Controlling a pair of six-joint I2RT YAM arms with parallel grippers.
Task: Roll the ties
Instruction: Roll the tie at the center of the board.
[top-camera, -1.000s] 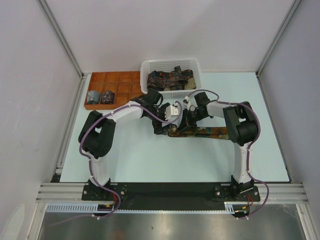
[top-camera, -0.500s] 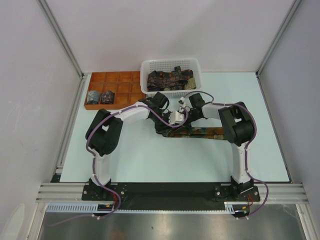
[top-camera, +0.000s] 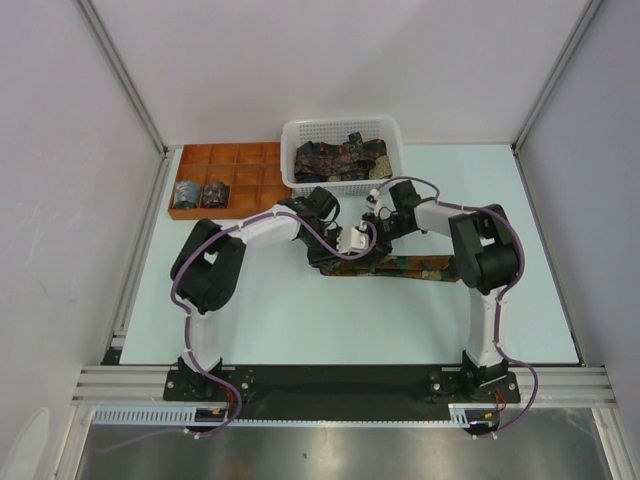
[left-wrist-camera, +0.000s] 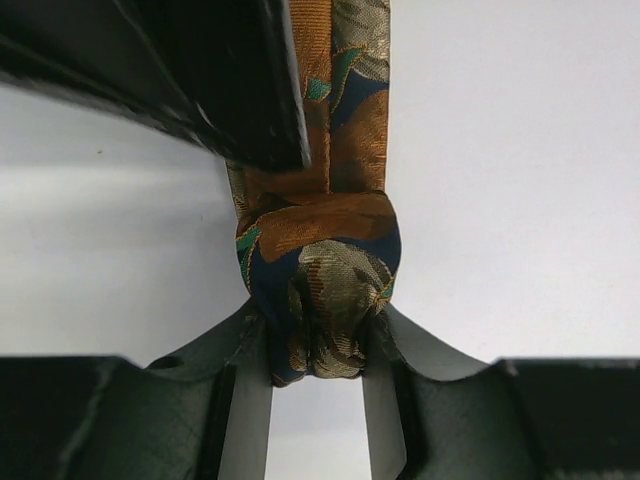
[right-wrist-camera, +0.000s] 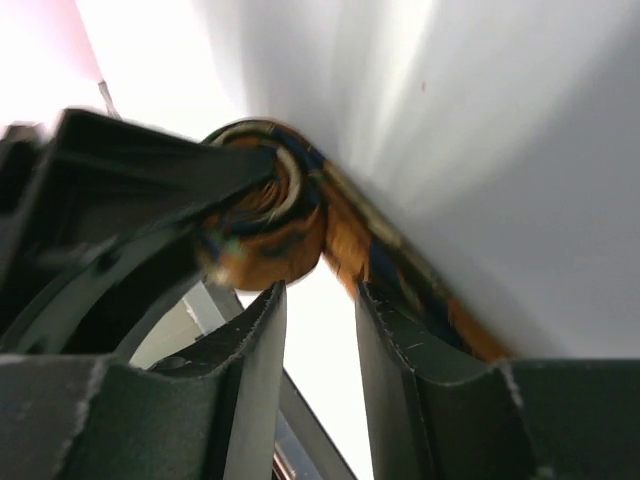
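Observation:
A dark tie with orange, green and gold motifs (top-camera: 410, 266) lies across the table, its left end wound into a small roll (left-wrist-camera: 320, 270). My left gripper (left-wrist-camera: 318, 340) is shut on that roll, one finger pressing each side, and the flat strip (left-wrist-camera: 345, 100) runs away from it. In the top view the left gripper (top-camera: 352, 242) and right gripper (top-camera: 372, 222) meet over the roll. My right gripper (right-wrist-camera: 320, 295) stands open, nothing between its fingers, its tips just short of the roll (right-wrist-camera: 265, 230).
A white mesh basket (top-camera: 340, 124) at the back holds more ties (top-camera: 340, 157). Left of it is an orange-brown compartment tray (top-camera: 240, 155) with two rolled bundles (top-camera: 200, 193) in its front left cells. The two arms crowd together mid-table.
My left gripper closed from wide open onto the roll. My right gripper, shut before, has opened off it. The flat tail on the table reaches about as far right as before.

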